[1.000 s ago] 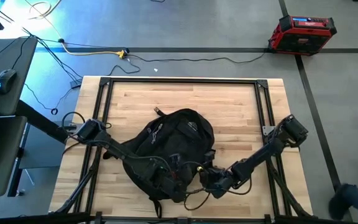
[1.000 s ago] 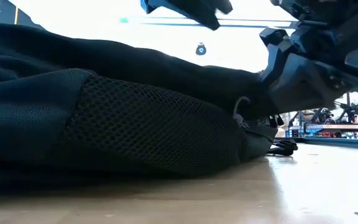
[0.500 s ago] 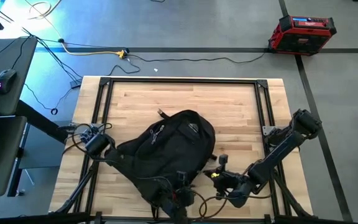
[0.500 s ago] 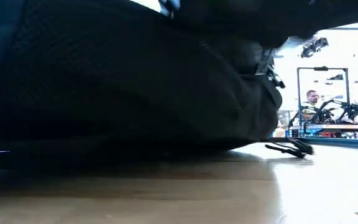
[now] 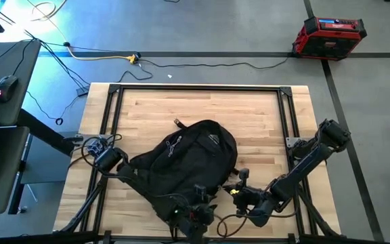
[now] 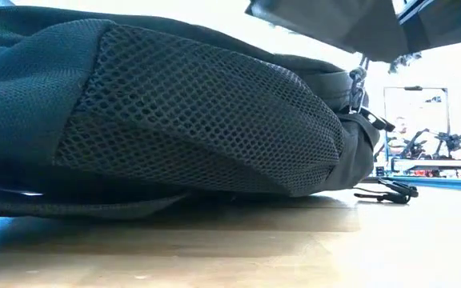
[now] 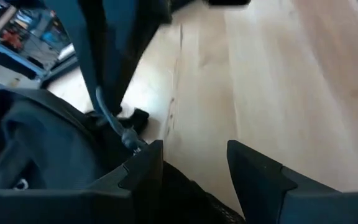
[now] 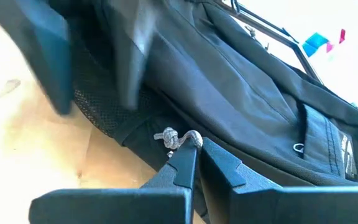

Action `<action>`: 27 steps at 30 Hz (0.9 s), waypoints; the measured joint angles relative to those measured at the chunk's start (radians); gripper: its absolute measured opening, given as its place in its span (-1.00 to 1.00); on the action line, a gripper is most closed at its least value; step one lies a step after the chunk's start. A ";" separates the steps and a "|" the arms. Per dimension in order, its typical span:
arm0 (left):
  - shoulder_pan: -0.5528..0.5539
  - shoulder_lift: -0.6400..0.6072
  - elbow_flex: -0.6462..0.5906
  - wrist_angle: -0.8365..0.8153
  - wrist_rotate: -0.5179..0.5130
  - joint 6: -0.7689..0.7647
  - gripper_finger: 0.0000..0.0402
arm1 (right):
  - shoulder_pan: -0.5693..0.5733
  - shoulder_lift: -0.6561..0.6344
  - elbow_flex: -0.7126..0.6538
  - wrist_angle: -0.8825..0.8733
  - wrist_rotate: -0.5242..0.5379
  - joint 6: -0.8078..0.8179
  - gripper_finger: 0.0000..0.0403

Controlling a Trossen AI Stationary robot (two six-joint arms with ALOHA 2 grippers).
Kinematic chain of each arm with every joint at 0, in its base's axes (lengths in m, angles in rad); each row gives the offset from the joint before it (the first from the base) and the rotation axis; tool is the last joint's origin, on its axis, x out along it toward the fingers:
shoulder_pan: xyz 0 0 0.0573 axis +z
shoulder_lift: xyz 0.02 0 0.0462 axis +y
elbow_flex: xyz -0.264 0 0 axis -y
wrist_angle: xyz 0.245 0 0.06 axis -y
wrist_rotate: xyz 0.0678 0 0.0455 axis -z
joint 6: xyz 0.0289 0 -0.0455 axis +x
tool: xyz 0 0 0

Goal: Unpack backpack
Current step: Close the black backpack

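The black backpack (image 5: 191, 159) lies flat on the wooden table (image 5: 263, 108), its mesh side pocket (image 6: 198, 120) toward the near edge. My right gripper (image 5: 227, 189) is at the backpack's near right corner, shut on a grey zipper pull (image 8: 180, 137). My left gripper (image 5: 200, 207) is low at the backpack's near edge. It is open (image 7: 194, 158), with black mesh fabric (image 7: 191, 202) below the gap and the same zipper pull (image 7: 114, 121) off to one side. My right gripper pinches the grey cord loop of the zipper pull (image 8: 190, 135) between its two fingertips, slanting down from the table's right side. The pull stays attached to the backpack, which rests on the table. Whether my left gripper touches the backpack, I cannot tell.
A black metal frame (image 5: 198, 88) runs round the table top. Bare wood (image 5: 202, 105) lies beyond the backpack. A strap buckle (image 6: 390, 190) lies on the table beside the pack. A red case (image 5: 328, 35) stands on the floor at the far right.
My left gripper has gone down and toward the table's near edge, off the backpack's top and down to its near side. My right gripper has moved a little toward the right edge and up. The backpack has shifted slightly to the right.
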 joint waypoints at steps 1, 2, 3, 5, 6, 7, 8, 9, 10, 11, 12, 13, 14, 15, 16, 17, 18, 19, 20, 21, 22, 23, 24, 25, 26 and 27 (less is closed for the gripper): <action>0.011 0.002 0.000 0.000 0.012 0.000 -0.20 | 0.005 0.000 0.000 0.003 0.000 -0.003 -1.00; 0.022 0.005 0.000 -0.007 0.023 0.005 -0.20 | 0.011 0.000 0.000 0.006 0.000 -0.008 -1.00; 0.031 0.011 0.000 -0.006 0.036 0.004 -0.20 | 0.016 0.000 0.000 0.007 0.000 -0.007 -1.00; 0.044 0.015 0.000 -0.028 0.036 -0.033 -0.20 | 0.023 0.000 0.000 0.007 0.001 -0.008 -1.00; 0.052 0.015 0.000 -0.051 0.034 -0.070 -0.20 | 0.026 0.000 0.001 0.007 0.002 -0.008 -1.00; 0.058 0.015 0.001 -0.080 0.035 -0.113 -0.20 | 0.030 0.000 0.005 0.002 0.001 -0.008 -1.00; 0.064 0.014 0.002 -0.113 0.040 -0.152 -0.20 | 0.033 0.001 0.011 0.002 -0.004 -0.008 -1.00; 0.071 0.014 0.002 -0.141 0.048 -0.185 -0.20 | 0.033 0.001 0.016 0.003 -0.014 -0.008 -1.00; 0.074 0.014 0.002 -0.160 0.052 -0.209 -0.20 | 0.034 0.001 0.021 0.001 -0.021 -0.008 -1.00; 0.077 0.014 0.003 -0.178 0.053 -0.232 -0.20 | 0.035 0.002 0.026 -0.001 -0.023 -0.008 -1.00; 0.080 0.014 0.003 -0.194 0.055 -0.252 -0.20 | 0.037 0.002 0.032 0.000 -0.023 -0.009 -1.00; 0.081 0.014 0.003 -0.207 0.057 -0.273 -0.20 | 0.040 0.002 0.038 0.002 -0.025 -0.016 -1.00; 0.083 0.013 0.003 -0.218 0.062 -0.295 -0.20 | 0.045 0.002 0.042 0.004 -0.029 -0.021 -1.00; 0.086 0.013 0.002 -0.237 0.067 -0.317 -0.20 | 0.048 0.002 0.049 0.017 -0.034 -0.026 -1.00; 0.091 0.015 0.000 -0.253 0.071 -0.333 -0.20 | 0.053 0.000 0.052 0.032 -0.039 -0.031 -1.00; 0.094 0.017 -0.001 -0.267 0.071 -0.343 -0.20 | 0.057 -0.001 0.052 0.034 -0.039 -0.034 -1.00; 0.097 0.017 -0.001 -0.276 0.074 -0.354 -0.20 | 0.063 -0.002 0.052 0.041 -0.041 -0.043 -1.00; 0.100 0.017 -0.001 -0.282 0.083 -0.371 -0.21 | 0.068 -0.001 0.051 0.053 -0.042 -0.058 -1.00; 0.104 0.017 -0.001 -0.291 0.093 -0.389 -0.23 | 0.072 -0.001 0.051 0.060 -0.042 -0.064 -1.00; 0.108 0.017 -0.001 -0.301 0.106 -0.404 -0.27 | 0.075 -0.001 0.051 0.072 -0.041 -0.072 -1.00; 0.110 0.017 -0.001 -0.310 0.121 -0.417 -0.32 | 0.076 -0.001 0.051 0.081 -0.042 -0.081 -1.00; 0.112 0.017 -0.001 -0.318 0.134 -0.429 -0.39 | 0.079 -0.001 0.051 0.083 -0.044 -0.084 -1.00; 0.114 0.017 -0.001 -0.322 0.150 -0.439 -0.46 | 0.080 -0.001 0.050 0.084 -0.048 -0.086 -1.00; 0.116 0.017 -0.001 -0.322 0.168 -0.443 -0.54 | 0.079 -0.001 0.050 0.080 -0.064 -0.084 -1.00; 0.119 0.017 -0.001 -0.321 0.184 -0.443 -0.62 | 0.073 -0.001 0.050 0.074 -0.085 -0.080 -1.00; 0.120 0.017 -0.001 -0.318 0.195 -0.442 -0.70 | 0.065 0.001 0.049 0.068 -0.108 -0.070 -1.00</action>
